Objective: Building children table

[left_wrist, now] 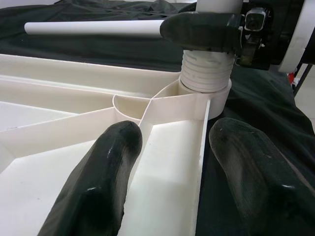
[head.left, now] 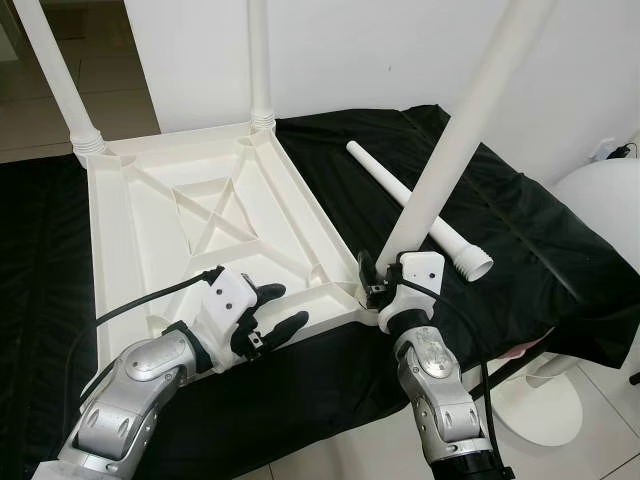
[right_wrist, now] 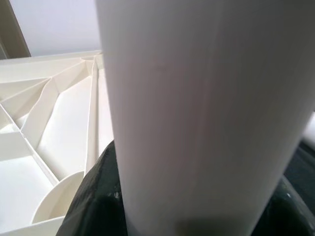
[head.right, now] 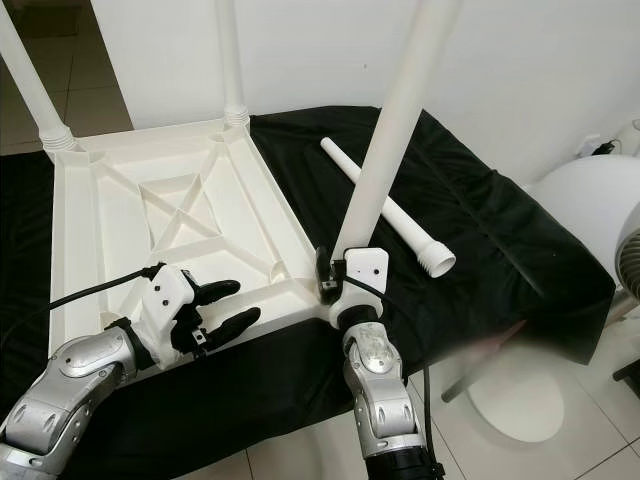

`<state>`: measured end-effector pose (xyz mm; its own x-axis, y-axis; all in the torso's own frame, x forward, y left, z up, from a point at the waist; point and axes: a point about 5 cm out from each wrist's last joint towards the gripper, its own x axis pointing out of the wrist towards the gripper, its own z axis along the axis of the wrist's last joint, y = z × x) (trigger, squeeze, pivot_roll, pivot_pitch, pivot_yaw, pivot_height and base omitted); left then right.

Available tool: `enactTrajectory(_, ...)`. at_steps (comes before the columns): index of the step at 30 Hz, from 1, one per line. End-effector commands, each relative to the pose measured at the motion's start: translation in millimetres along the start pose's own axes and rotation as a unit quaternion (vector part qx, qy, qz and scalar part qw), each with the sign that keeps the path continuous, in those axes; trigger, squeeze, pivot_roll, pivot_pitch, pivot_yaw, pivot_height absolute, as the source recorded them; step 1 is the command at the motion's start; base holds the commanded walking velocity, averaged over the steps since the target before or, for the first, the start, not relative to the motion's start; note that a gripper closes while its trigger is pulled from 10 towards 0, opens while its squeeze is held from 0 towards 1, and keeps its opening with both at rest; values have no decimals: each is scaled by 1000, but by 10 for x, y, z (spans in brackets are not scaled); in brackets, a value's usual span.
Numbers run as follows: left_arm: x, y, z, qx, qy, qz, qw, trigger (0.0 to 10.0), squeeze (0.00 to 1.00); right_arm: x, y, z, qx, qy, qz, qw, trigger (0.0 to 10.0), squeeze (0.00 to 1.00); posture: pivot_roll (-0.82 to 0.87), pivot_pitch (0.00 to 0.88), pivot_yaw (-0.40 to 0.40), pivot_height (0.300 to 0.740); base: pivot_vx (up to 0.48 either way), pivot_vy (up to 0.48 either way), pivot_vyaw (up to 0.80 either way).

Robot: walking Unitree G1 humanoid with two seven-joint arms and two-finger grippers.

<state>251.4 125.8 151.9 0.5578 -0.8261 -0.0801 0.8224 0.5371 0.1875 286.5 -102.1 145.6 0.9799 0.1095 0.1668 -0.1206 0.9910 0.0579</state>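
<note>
1. The white table top (head.left: 200, 215) lies upside down on a black cloth (head.left: 480, 225). I see the ribs on its underside, w/ a crossed X shape in the middle.
2. Two white legs already stand up from the far corners: the far left leg (head.left: 55, 70) and the far middle leg (head.left: 259, 60).
3. My right gripper (head.left: 385, 278) is closed around a third leg (head.left: 470, 120), low down, just above the leg's ribbed end. That leg stands in the near right corner socket (left_wrist: 206, 93) of the table top and leans up & to the right.
4. In my right wrist view the third leg is very close and big, w/ my black fingers (right_wrist: 96, 196) on both sides of it.
5. My left gripper (head.left: 270, 315) is open and holds nothing. Its two black fingers (left_wrist: 103, 182) sit on either side of a rib near the front edge of the table top. One finger is over the white tray part, the other is over the black cloth.
6. In my left wrist view I look along that rib to the socket, where the ribbed end of the third leg sits, w/ a right gripper finger above it.
7. A fourth leg (head.left: 405, 195) lies flat on the black cloth, to the right of the table top, not touching it. Its ribbed open end points to the near right.
8. A round white thing (head.left: 600, 210) is at the right, past the cloth's edge. Floor (head.left: 590, 440) is pale tile.
</note>
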Motion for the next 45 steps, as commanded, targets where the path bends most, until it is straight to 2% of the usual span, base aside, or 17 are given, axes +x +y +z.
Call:
enactTrajectory(1,2,27,13,10,1,8,1000,10000,0,13,41,-36,2,13,-1,1000,10000,0,15,48,-48,740,0,0,0)
enactTrajectory(3,3,30,15,10,0,9,1000,10000,0,30,47,13,-4,2,2,1000,10000,0,15,48,-48,740,0,0,0)
enactTrajectory(8,24,59,51,15,-9,13,1000,10000,0,113,30,314,-3,-55,33,998,10000,0,14,41,-54,740,0,0,0)
enactTrajectory(9,49,79,84,11,-14,17,1000,10000,0,134,27,451,4,-80,43,996,10000,0,13,38,-59,740,0,0,0)
enactTrajectory(10,49,79,84,11,-14,17,1000,10000,0,134,27,451,4,-80,43,996,10000,0,13,38,-59,740,0,0,0)
enactTrajectory(13,146,149,248,-10,-49,39,998,10000,0,175,34,716,16,-122,69,990,10000,0,8,29,-61,740,0,0,0)
enactTrajectory(15,168,171,293,-10,-59,47,997,10000,0,187,37,750,14,-125,75,989,10000,0,8,29,-61,740,0,0,0)
enactTrajectory(16,185,190,365,-25,-82,43,995,10000,1000,213,36,791,15,-127,82,988,10000,0,9,27,-62,740,0,0,0)
enactTrajectory(18,203,218,502,-38,-115,30,992,10000,1000,279,23,849,10,-127,102,987,10000,0,10,20,-63,740,0,0,0)
enactTrajectory(22,222,262,609,-31,-127,34,991,10000,1000,365,-20,857,-9,-111,119,987,10000,0,8,18,-61,740,0,0,0)
enactTrajectory(25,251,316,755,-46,-145,37,988,10000,1000,452,-91,826,-28,-82,128,988,10000,0,5,18,-58,740,0,0,0)
enactTrajectory(26,268,327,840,-54,-156,33,986,10000,0,478,-120,810,-22,-70,130,989,10000,0,4,18,-56,740,0,0,0)
enactTrajectory(32,355,373,1173,-77,-203,27,976,10000,0,550,-157,781,-37,-23,167,985,10000,0,-1,21,-49,740,0,0,0)
enactTrajectory(33,372,365,1212,-68,-211,24,975,10000,0,576,-164,758,-34,-5,175,984,10000,0,-6,18,-42,740,0,0,0)
enactTrajectory(39,415,337,1311,-34,-231,12,972,10000,0,625,-179,713,-50,30,205,977,10000,0,-4,18,-42,740,0,0,0)
enactTrajectory(44,489,299,1357,-27,-225,-7,974,10000,0,629,-135,649,-86,71,273,956,10000,0,-1,17,-37,740,0,0,0)
enactTrajectory(45,489,299,1357,-27,-225,-7,974,10000,0,629,-135,649,-86,71,273,956,10000,0,-1,17,-37,740,0,0,0)
